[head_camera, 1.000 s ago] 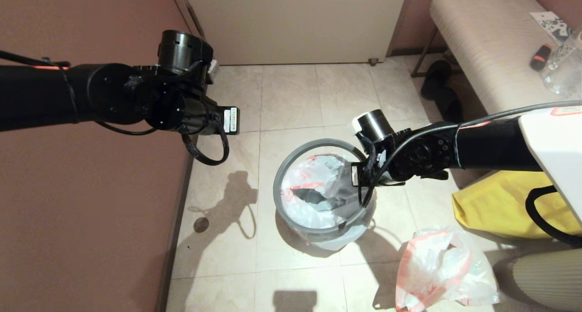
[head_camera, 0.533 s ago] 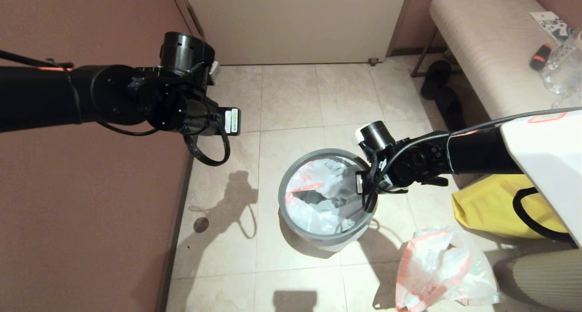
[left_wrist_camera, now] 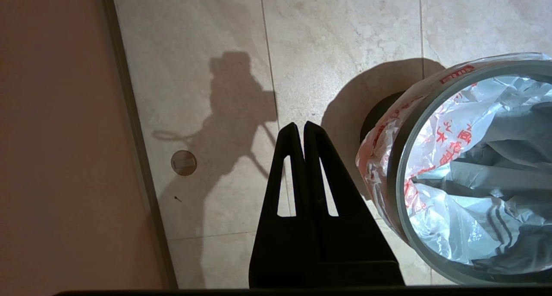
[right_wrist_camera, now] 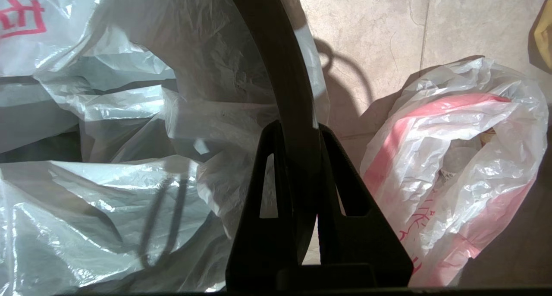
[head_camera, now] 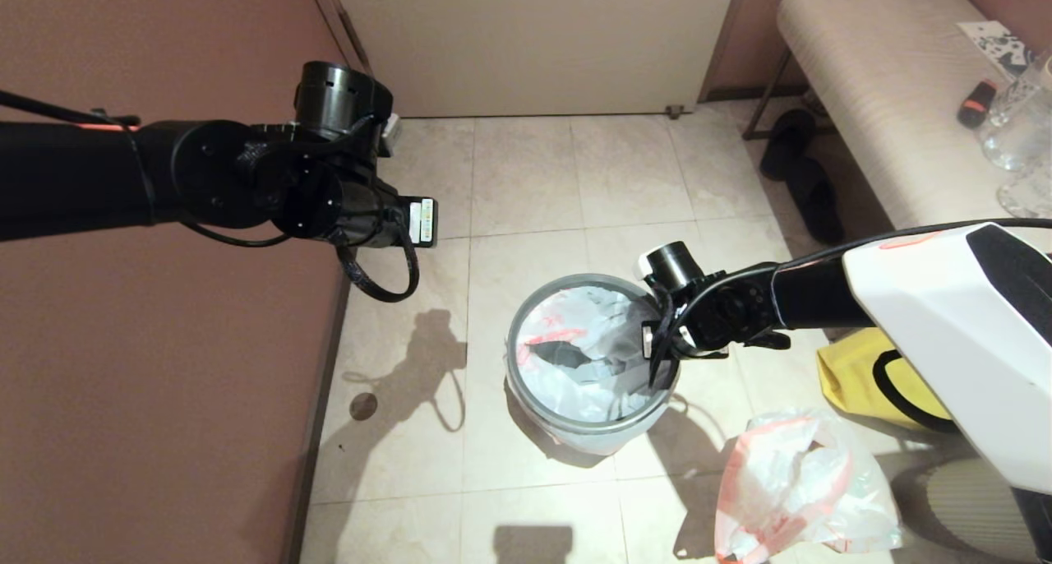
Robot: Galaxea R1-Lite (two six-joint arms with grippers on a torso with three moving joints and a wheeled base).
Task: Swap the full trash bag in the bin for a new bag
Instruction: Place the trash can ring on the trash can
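Note:
The bin (left_wrist_camera: 377, 112) stands on the tiled floor, its black wall showing only below the overhang of the new bag (head_camera: 575, 383), a thin white bag with red print that lines it and folds over its edge. My right gripper (right_wrist_camera: 297, 130) is shut on the grey hoop rim (head_camera: 511, 358) at the bin's right side, holding the hoop over the bag's folded edge. The full trash bag (head_camera: 801, 486), lumpy with a pink hem, lies on the floor to the front right of the bin. My left gripper (left_wrist_camera: 300, 125) hangs shut and empty above the floor, left of the bin.
A brown wall (head_camera: 164, 383) runs close along the left, with a floor drain (head_camera: 362, 406) beside it. A yellow tote (head_camera: 863, 375) sits right of the bin. A bench (head_camera: 888, 79) with black slippers (head_camera: 797, 165) under it stands at the back right.
My right arm has sunk, bringing the grey hoop down over the bag's folded edge at the bin's mouth. The left arm has stayed in place.

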